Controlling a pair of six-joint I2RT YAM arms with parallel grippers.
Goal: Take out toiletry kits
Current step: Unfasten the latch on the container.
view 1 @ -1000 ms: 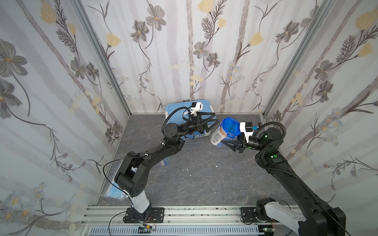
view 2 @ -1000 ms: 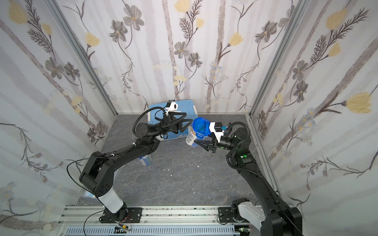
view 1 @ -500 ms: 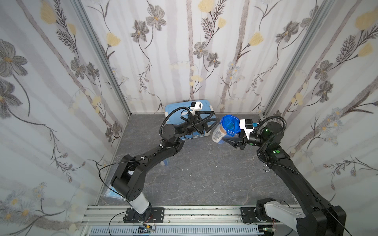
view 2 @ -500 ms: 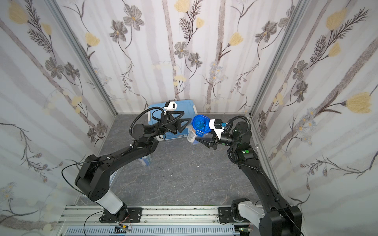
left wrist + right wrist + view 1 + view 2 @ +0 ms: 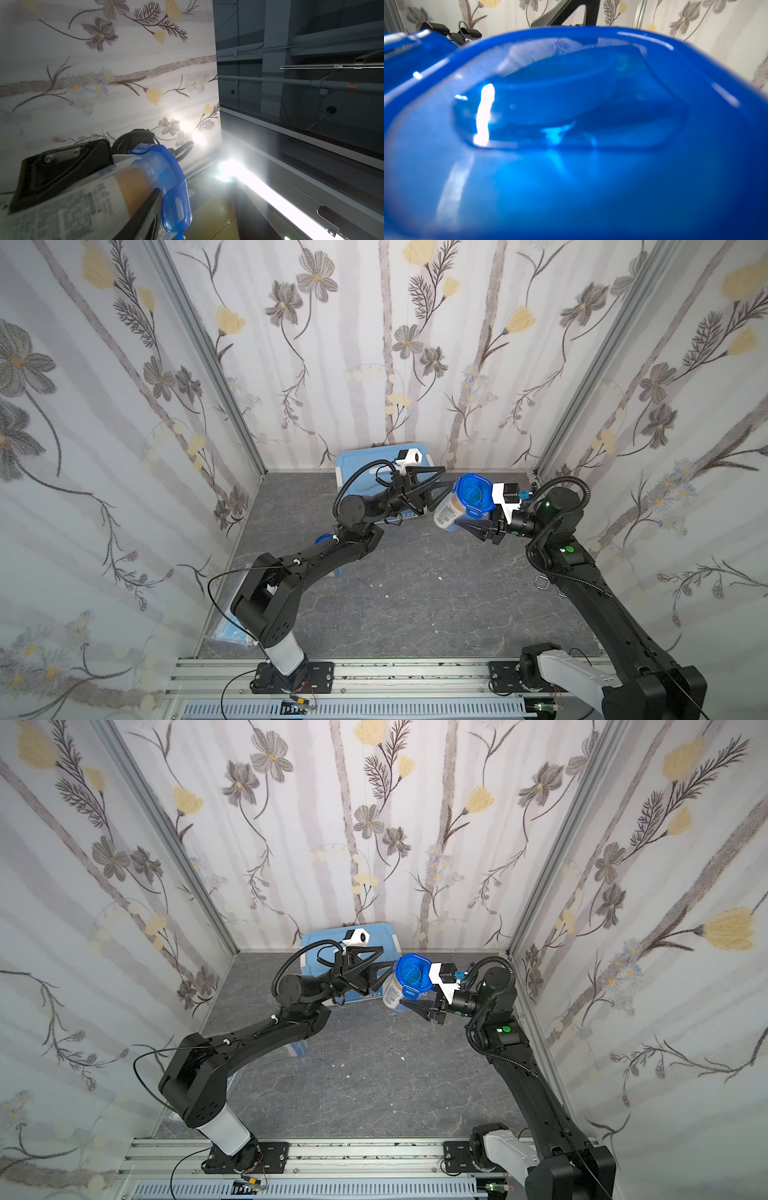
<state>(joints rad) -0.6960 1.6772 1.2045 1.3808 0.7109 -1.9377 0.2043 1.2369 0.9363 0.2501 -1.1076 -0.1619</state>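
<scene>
Well above the dark, marble-veined desk, a translucent plastic cup with a printed label hangs tilted in mid-air. Its round, glossy blue lid, tabbed at the rim, is the raised end and fills the right wrist view. The right jaws are clamped on the cup close to that lid, with one slim black finger showing beneath it. The left jaws stand partly apart beside the cup, near its lid; whether they press on it I cannot tell. A second cup sits on the desk, half hidden under the left arm. A rectangular box with a pale blue top rests against the back wall. A flat clear bag with blue contents lies at the near left corner.
</scene>
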